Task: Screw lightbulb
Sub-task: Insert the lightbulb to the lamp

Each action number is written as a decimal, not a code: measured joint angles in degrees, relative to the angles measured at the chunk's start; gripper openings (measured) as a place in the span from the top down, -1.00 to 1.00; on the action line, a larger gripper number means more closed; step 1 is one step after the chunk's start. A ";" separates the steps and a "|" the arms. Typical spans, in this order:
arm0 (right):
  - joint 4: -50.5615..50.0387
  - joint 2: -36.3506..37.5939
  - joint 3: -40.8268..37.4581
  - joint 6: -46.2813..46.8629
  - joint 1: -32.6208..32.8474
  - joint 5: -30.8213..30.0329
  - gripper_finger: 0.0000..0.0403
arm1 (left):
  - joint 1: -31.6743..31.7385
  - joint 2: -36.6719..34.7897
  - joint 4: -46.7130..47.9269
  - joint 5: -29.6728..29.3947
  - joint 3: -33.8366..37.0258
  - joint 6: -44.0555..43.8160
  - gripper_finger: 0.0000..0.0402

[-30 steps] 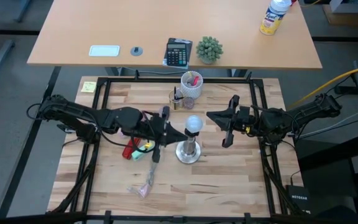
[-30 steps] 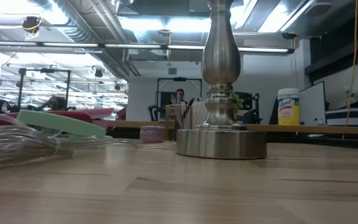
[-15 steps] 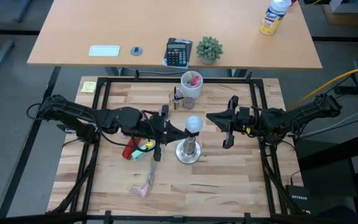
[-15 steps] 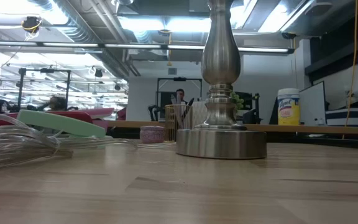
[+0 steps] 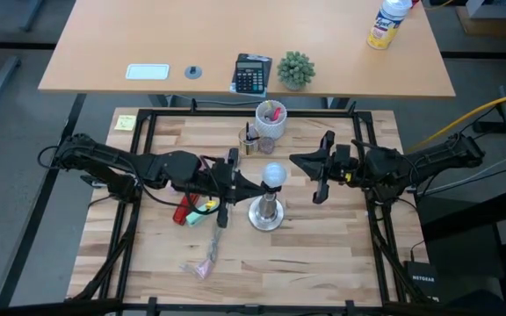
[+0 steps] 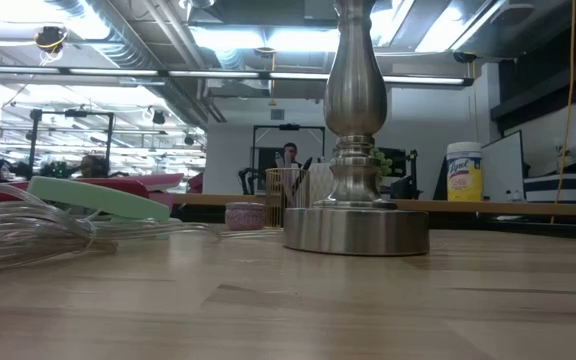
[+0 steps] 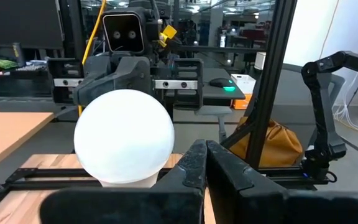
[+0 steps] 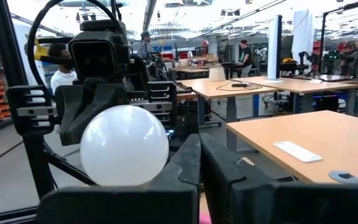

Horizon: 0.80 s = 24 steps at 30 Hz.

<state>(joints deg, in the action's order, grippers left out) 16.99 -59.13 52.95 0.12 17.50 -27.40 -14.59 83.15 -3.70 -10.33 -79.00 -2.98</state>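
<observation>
The frosted-white lightbulb (image 5: 274, 175) sits upright on top of the silvery socket stand (image 5: 268, 216), whose round base rests on the wooden table near its middle. The stand's column and base (image 6: 356, 225) fill the low view; the bulb is above that picture. My left gripper (image 5: 258, 187) is shut and level, its tips close to the bulb's lower left side. My right gripper (image 5: 293, 161) is shut too and hovers a little to the bulb's right and far side, apart from it. Both wrist views show the globe (image 7: 124, 137) (image 8: 124, 146) beside the shut fingers. My left gripper reaches level from the table's left, and its shut fingertips (image 7: 194, 163) end right beside the bulb's neck (image 7: 129, 180). I cannot tell whether they touch it.
A white cup with pens (image 5: 271, 118) and a small jar (image 5: 249, 140) stand behind the stand. Red and yellow items (image 5: 188, 211) lie under my left arm, with clear plastic (image 5: 202, 261) nearer the front edge. A black frame (image 5: 148, 123) runs around the table.
</observation>
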 joint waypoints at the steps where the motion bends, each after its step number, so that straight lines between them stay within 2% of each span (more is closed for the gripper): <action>1: 0.00 0.00 0.00 0.07 0.00 0.00 0.97 | 0.00 0.00 -0.01 0.00 0.00 0.04 0.99; 10: 0.95 -3.02 0.07 1.47 0.11 1.97 0.94 | 0.40 0.00 -0.04 0.00 -0.02 0.42 0.99; 24: 2.87 -3.32 0.07 1.14 0.10 1.97 0.93 | 0.40 -0.02 -0.02 -1.28 -0.04 0.42 0.99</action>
<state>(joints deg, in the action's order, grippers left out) 19.87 -62.46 53.01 1.26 17.60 -25.43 -14.20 83.13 -3.73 -11.61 -79.04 -2.57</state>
